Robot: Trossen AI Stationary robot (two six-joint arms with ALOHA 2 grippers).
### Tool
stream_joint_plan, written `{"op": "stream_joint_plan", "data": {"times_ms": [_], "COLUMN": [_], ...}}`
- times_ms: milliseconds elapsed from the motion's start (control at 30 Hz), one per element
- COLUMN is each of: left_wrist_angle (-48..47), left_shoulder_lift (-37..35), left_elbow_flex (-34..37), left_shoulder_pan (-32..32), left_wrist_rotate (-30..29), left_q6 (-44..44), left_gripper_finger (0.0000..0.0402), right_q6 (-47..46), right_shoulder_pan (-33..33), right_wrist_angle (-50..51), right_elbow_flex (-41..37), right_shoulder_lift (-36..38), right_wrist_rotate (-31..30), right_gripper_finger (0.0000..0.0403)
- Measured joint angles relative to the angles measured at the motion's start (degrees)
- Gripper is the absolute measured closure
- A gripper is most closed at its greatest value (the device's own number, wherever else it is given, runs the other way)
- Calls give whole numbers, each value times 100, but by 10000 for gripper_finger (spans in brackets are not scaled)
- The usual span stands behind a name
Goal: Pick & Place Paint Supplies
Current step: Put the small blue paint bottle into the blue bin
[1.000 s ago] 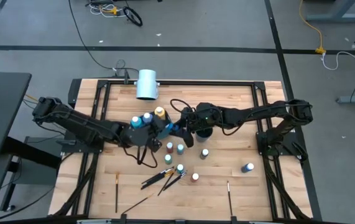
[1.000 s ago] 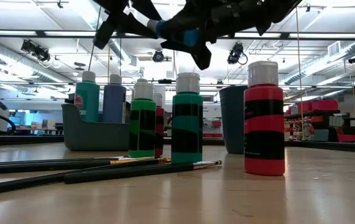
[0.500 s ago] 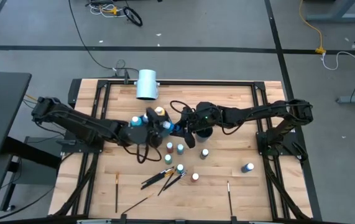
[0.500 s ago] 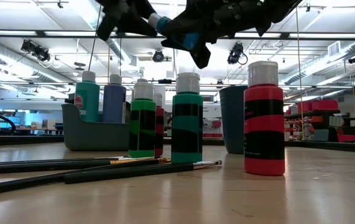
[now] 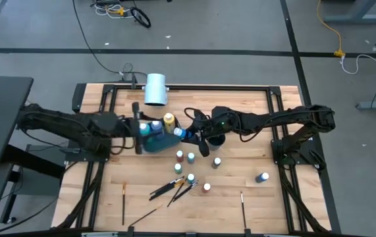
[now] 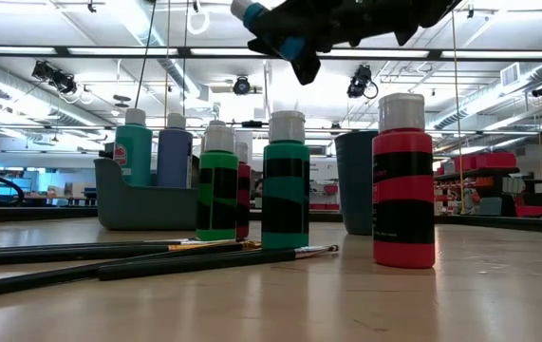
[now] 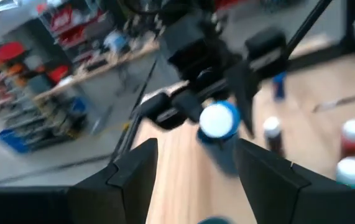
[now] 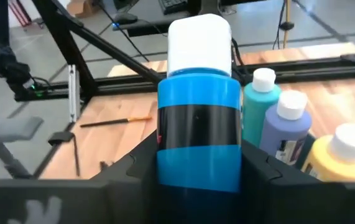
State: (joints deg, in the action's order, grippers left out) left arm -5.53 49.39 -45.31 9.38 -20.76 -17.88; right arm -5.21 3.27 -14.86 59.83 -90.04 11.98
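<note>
My right gripper [image 5: 189, 135] is shut on a blue paint bottle [image 5: 180, 133] with a white cap. It hangs above the right end of the grey tray [image 5: 153, 142], which holds a teal [image 5: 145, 130], a lavender [image 5: 155, 124] and a yellow bottle [image 5: 168, 119]. My left gripper [image 5: 137, 127] is open at the tray's left end and holds nothing; its wrist view looks across at the blue bottle's cap [image 7: 219, 119]. Several more bottles [image 5: 191, 157] stand on the table, and brushes [image 5: 171, 187] lie near the front. My right gripper holds the blue bottle by the lower half of its body [image 8: 196, 162], pinched between the two fingers [image 8: 261, 171]. The fingers come from the table's right and lie along the bottle. It is lifted clear and tilted, its cap [image 6: 245, 9] toward the table's left and somewhat upward.
A dark cup [image 5: 215, 139] stands under my right arm. The large white cylinder [image 5: 155, 89] lies at the far edge. A lone blue bottle [image 5: 264, 177] stands at the right, and single brushes lie at the near edge [image 5: 123, 204] [image 5: 241, 205].
My left gripper has drawn back from beside the blue bottle toward the table's left. My right gripper has stayed nearly in place.
</note>
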Motion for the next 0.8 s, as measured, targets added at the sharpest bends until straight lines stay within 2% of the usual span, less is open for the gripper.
{"op": "stream_joint_plan", "data": {"times_ms": [100, 200, 300, 367, 500, 600, 800], "left_wrist_angle": [1281, 3052, 4751, 5513, 6284, 6340, 6304], "left_shoulder_lift": [-352, -389, -132, 131, 654, 1020, 1728], "left_elbow_flex": [904, 1869, 2581, 2818, 2783, 2591, 2135], "left_shoulder_pan": [-200, -370, -516, -558, -561, -563, -561], "left_wrist_rotate": [113, 235, 879, 1332, 1860, 1856, 1481], "left_q6": [82, 227, 379, 413, 634, 844, 393], "left_gripper_finger": [182, 182, 182, 182, 181, 178, 175], "right_q6": [82, 104, 144, 148, 157, 157, 137], "right_shoulder_pan": [-2, 0, 2, 0, 0, 0, -34], "right_wrist_angle": [-244, -238, -290, -293, -282, -275, -202], "right_elbow_flex": [0, 2, 0, 0, 0, 0, 0], "right_shoulder_lift": [0, 1, 0, 0, 0, 0, 0], "right_wrist_rotate": [-161, -261, -261, -259, -257, -255, -257], "right_gripper_finger": [260, 260, 259, 259, 259, 259, 259]}}
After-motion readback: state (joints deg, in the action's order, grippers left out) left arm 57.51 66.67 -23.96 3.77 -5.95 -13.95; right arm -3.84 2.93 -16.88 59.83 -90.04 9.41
